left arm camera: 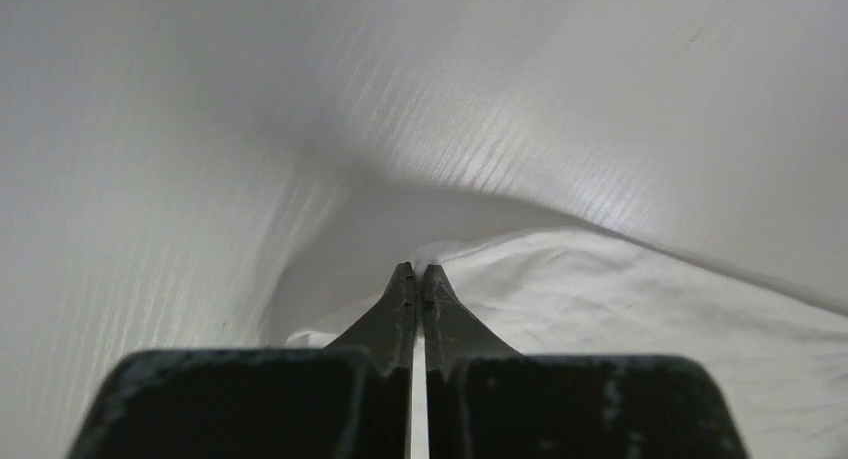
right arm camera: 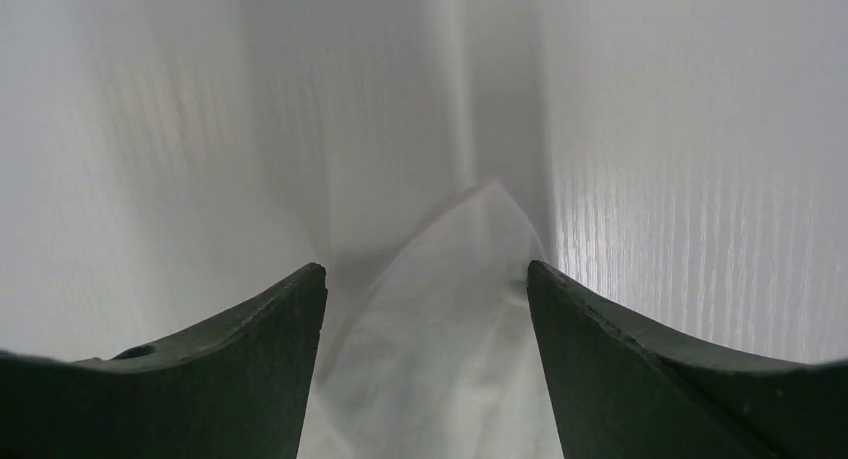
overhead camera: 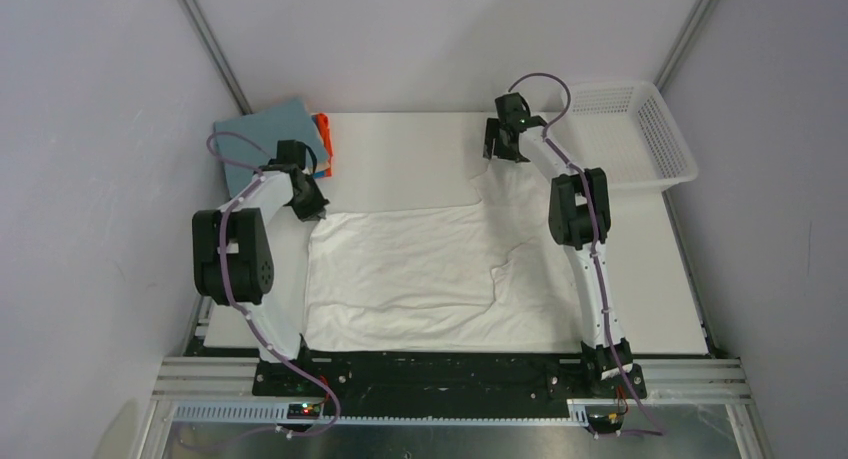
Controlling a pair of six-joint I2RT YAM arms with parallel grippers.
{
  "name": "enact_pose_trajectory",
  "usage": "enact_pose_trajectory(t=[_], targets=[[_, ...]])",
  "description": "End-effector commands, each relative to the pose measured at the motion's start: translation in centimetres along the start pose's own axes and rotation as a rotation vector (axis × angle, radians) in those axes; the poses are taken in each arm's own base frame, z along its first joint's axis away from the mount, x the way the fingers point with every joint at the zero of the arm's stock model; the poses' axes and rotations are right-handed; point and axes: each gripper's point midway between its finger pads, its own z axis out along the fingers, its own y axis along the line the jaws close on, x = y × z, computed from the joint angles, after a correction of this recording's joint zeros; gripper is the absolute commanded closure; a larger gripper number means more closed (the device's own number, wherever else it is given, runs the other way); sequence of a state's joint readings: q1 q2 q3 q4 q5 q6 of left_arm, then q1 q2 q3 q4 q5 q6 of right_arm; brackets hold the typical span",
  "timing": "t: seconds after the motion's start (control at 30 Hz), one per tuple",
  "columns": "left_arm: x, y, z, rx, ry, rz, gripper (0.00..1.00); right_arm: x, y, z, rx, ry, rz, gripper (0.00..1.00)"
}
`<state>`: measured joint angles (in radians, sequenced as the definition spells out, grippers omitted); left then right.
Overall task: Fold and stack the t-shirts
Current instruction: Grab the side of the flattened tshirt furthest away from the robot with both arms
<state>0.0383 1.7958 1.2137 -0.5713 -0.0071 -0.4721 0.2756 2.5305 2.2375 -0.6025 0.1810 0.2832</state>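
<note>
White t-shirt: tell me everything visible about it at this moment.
The white t-shirt is thin, soft-looking cloth, spread mostly flat but wrinkled across the middle of the table, with a fold near its right side. The left gripper is shut at its far left corner, apparently pinching the edge. The open right gripper straddles a raised point of cloth at its far right corner.
</note>
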Motion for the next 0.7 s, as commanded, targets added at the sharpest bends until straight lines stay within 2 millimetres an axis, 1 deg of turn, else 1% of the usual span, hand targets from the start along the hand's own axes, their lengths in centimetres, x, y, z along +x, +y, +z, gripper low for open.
enact_pose_trajectory(t=[0.0,0.03,0.13,0.17,0.2,0.23,0.27,0.3,0.33,0.37,0.4,0.43,0.47,0.5,0.53,0.57,0.6,0.63,0.67], targets=[[-1.4,0.0,-2.5,-0.007,-0.089,0.036,1.00,1.0,-0.7,-1.8,0.050,0.045,-0.031,0.24],[-1.3,0.1,-2.7,-0.007,-0.093,0.036,1.00,0.9,-0.8,-2.3,0.048,0.043,-0.031,0.27],[-0.9,0.1,-3.2,0.001,-0.095,0.036,1.00,2.4,-1.8,-2.8,0.068,0.079,-0.028,0.36],[-0.7,0.1,-3.4,0.002,-0.099,0.035,1.00,2.6,-1.9,-2.8,0.068,0.084,-0.024,0.43],[-0.6,0.1,-3.5,0.003,-0.101,0.034,1.00,2.9,-2.2,-3.0,0.071,0.091,-0.019,0.47],[-0.5,0.1,-3.8,0.006,-0.106,0.033,1.00,3.0,-2.2,-3.0,0.068,0.094,-0.008,0.57],[-0.5,0.0,-4.1,0.011,-0.113,0.034,1.00,3.0,-2.3,-3.4,0.068,0.092,-0.001,0.63],[-0.4,0.0,-4.2,0.012,-0.113,0.034,1.00,2.5,-2.2,-3.5,0.060,0.077,0.008,0.77],[-0.5,-0.1,-4.5,0.017,-0.119,0.036,1.00,2.0,-2.1,-4.1,0.053,0.062,0.013,0.82],[-0.4,-0.1,-4.5,0.016,-0.120,0.040,1.00,1.4,-1.8,-4.4,0.039,0.039,0.021,0.90],[-0.4,-0.2,-4.7,0.020,-0.125,0.043,1.00,0.4,-1.5,-5.2,0.027,0.014,0.027,0.93],[-0.3,-0.2,-4.7,0.022,-0.125,0.045,1.00,-0.2,-1.2,-5.6,0.016,-0.007,0.030,0.99],[-0.4,-0.3,-4.9,0.025,-0.128,0.045,1.00,-1.4,-0.9,-6.9,0.002,-0.044,0.036,1.00],[-0.3,-0.3,-5.0,0.027,-0.128,0.043,1.00,-1.2,-0.9,-7.2,0.006,-0.046,0.033,1.00],[0.0,-0.8,-5.3,0.036,-0.134,0.055,1.00,-2.7,-0.6,-8.9,-0.012,-0.100,0.042,1.00],[0.4,-0.9,-5.3,0.036,-0.131,0.056,1.00,-1.5,-0.8,-9.0,-0.007,-0.084,0.035,1.00],[0.5,-1.2,-5.8,0.041,-0.143,0.059,1.00,-2.9,-0.5,-10.8,-0.026,-0.142,0.048,1.00],[1.0,-1.2,-5.8,0.039,-0.137,0.055,1.00,-0.9,-0.9,-10.8,-0.019,-0.113,0.042,1.00],[0.9,-1.2,-6.2,0.041,-0.154,0.048,1.00,-2.0,-0.8,-12.8,-0.038,-0.165,0.054,1.00]])
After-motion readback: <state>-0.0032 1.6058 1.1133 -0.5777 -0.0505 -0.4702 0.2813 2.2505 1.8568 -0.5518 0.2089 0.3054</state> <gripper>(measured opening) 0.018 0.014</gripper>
